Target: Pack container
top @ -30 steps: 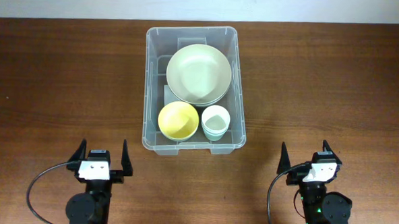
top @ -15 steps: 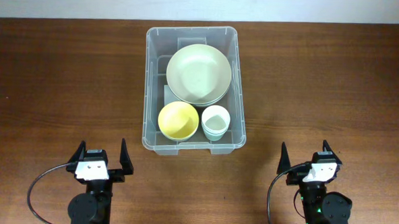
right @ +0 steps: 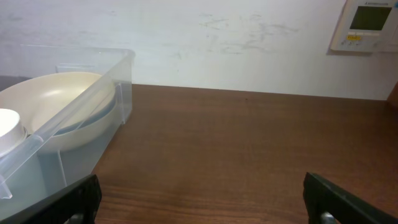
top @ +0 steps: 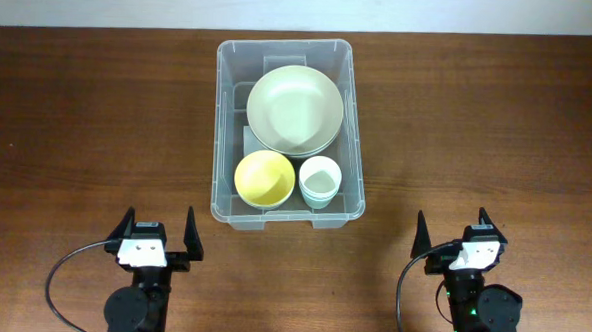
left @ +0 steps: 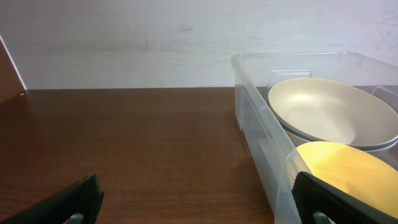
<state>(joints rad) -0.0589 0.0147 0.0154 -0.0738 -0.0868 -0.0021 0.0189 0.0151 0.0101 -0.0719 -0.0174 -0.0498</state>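
The container [top: 218,133] sits at the far middle of the surface [top: 77,126], exactly where it was a second ago. Its load is unchanged: a big bowl [top: 294,108] fills the far half, stacked on another of the same kind, with a yellow bowl [top: 264,178] at the near left and a cup [top: 319,180] at the near right.

The left end effector [top: 159,220] has hardly moved, and sits near the container's near-left corner without touching it. Its jaws are spread wide and hold nothing.

The right end effector [top: 452,221] has not moved. It sits off the container's near-right corner, also wide open and empty.
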